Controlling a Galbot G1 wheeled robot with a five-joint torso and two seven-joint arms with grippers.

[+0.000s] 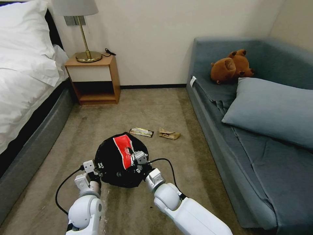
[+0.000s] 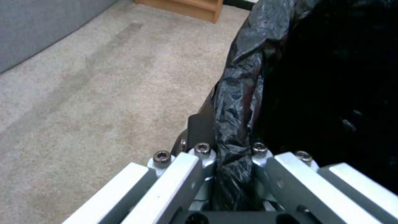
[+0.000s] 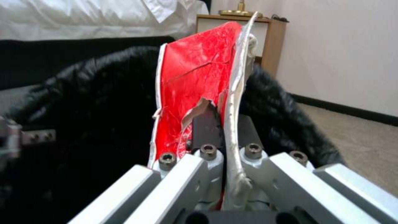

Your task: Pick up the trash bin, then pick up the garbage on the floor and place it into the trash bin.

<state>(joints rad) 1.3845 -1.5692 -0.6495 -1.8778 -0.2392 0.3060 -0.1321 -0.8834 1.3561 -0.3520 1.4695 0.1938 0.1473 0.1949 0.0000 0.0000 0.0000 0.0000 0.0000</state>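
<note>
Right claw (image 3: 226, 146): clamped on red-white snack wrapper (image 1: 124, 150), held over bin mouth, not yet let go.
Left claw (image 2: 230, 155): pinched on black bag (image 2: 240, 93) at rim of trash bin (image 1: 112, 163), bin held just above carpet (image 1: 156, 107).
Done: bin picked up; wrapper lifted.
Left: yellow-green wrapper (image 1: 141, 132) & brown paper bag (image 1: 169, 133) on carpet beyond bin, near each other.

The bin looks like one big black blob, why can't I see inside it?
In the left wrist view the trash bin, clamped by the left gripper, is a dark, detailless mass because its black bag reflects little light. In the right wrist view the red wrapper in the right gripper is close and soft-edged. The head view keeps the walls straight.
</note>
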